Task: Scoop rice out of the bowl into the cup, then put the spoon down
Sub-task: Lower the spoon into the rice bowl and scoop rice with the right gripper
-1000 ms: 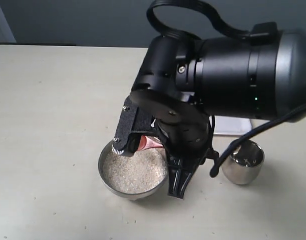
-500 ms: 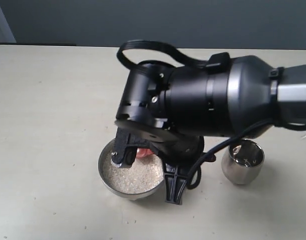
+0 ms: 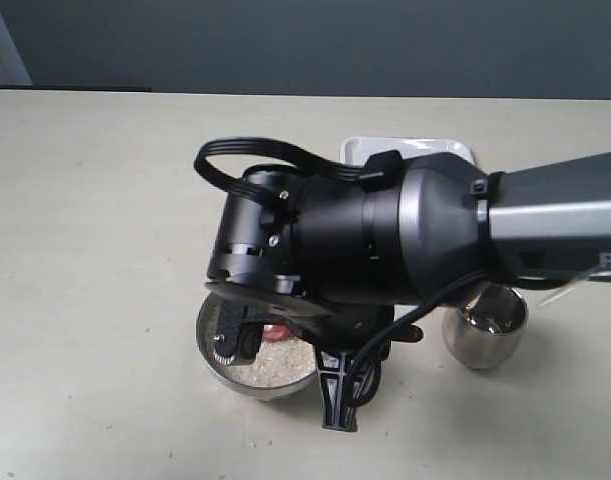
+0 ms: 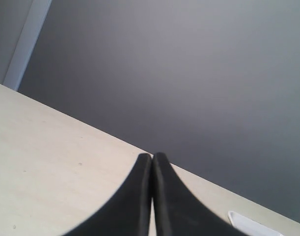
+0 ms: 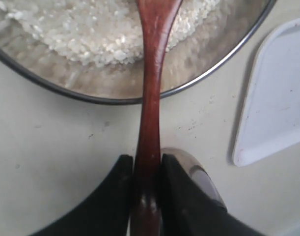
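Observation:
In the right wrist view my right gripper (image 5: 146,164) is shut on the thin handle of the dark reddish-brown spoon (image 5: 150,98). The spoon's head reaches into the white rice (image 5: 91,29) in the wide steel bowl (image 5: 115,98). A shiny curve of the cup (image 5: 196,169) shows just behind one finger. From outside, the right arm covers much of the bowl (image 3: 217,372); some rice (image 3: 275,362) and a bit of the spoon (image 3: 278,330) show under the right gripper (image 3: 282,365). The cup (image 3: 485,330) stands upright to the bowl's right. My left gripper (image 4: 152,156) is shut on nothing, away from the bowl.
A flat white tray (image 3: 410,148) lies behind the arm, and its edge shows in the right wrist view as the tray (image 5: 282,88). A black cable (image 3: 385,345) loops down between bowl and cup. Pale tabletop (image 3: 95,250) stretches to the left.
The right arm has swung left and dropped lower over the bowl, hiding more of the rice. The white tray behind it has come into view. The cup has not moved.

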Motion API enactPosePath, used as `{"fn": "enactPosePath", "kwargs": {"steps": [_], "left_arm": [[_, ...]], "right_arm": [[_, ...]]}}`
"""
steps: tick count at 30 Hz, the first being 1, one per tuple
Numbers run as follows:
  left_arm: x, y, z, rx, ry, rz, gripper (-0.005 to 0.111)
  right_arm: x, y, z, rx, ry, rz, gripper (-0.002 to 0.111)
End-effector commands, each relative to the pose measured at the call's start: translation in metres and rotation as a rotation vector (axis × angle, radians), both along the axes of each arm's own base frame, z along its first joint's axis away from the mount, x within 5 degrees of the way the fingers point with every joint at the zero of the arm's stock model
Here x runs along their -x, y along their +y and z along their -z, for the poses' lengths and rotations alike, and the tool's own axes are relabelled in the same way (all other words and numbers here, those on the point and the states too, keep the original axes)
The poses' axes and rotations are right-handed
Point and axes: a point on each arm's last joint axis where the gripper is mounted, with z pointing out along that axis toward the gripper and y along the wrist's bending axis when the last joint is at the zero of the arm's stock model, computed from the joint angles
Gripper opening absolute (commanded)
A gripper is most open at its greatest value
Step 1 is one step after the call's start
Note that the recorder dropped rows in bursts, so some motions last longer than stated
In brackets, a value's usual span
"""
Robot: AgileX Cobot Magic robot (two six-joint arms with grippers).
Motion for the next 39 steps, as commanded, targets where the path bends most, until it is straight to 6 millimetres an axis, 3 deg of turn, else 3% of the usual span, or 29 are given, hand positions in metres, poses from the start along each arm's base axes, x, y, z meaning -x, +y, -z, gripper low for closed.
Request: {"fn": "enactPosePath", "kwargs": {"steps": [1,39], "left_arm": [[0.001,0.000,-0.002,-0.002,-0.014,0.008,0.000],[0.001,0.000,-0.002,-0.002,-0.014,0.008,0.000]], "right_arm": [[0.001,0.000,0.000,-0.003,-0.001,-0.001,-0.001],[0.013,0.007,0.008,-0.088,0.145,0.052,-0.001]]}}
